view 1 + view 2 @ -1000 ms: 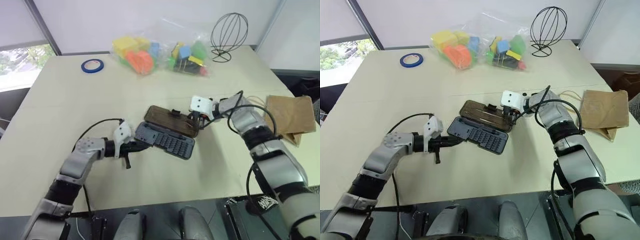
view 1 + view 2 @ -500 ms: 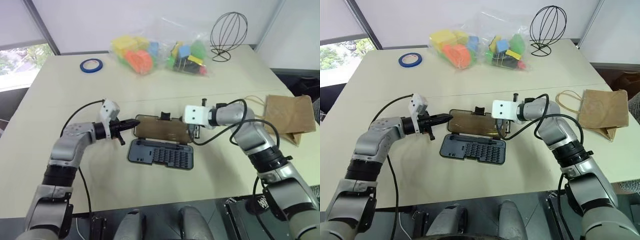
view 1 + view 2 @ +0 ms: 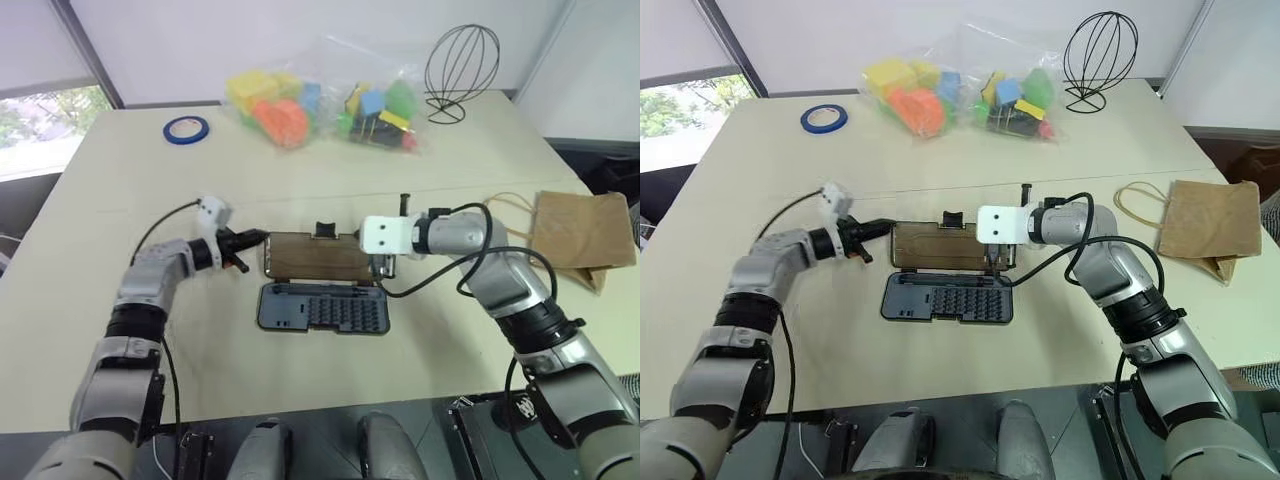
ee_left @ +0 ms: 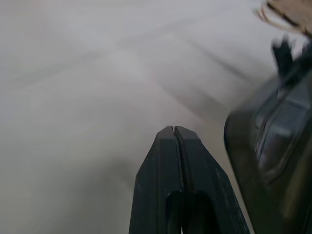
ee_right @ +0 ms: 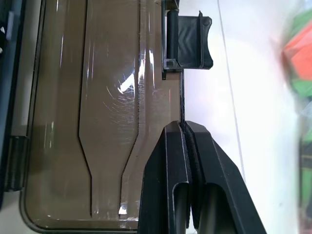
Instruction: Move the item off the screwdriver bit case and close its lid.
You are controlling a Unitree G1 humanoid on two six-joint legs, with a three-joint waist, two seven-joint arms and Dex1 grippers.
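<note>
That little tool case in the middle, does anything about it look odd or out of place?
Only that the case lies wide open, its smoky lid folded flat on the table behind the tray of bits. Nothing is spilled or broken. The brown paper bag lies well off to the right, clear of it.

A pale beige table (image 3: 120, 190) stands before white walls (image 3: 300, 40), a window (image 3: 40, 125) at left.

Glossy smoky translucent plastic lid (image 5: 92, 122); crinkled matt brown paper bag (image 3: 583, 229); smooth matt table (image 3: 120, 200).
</note>
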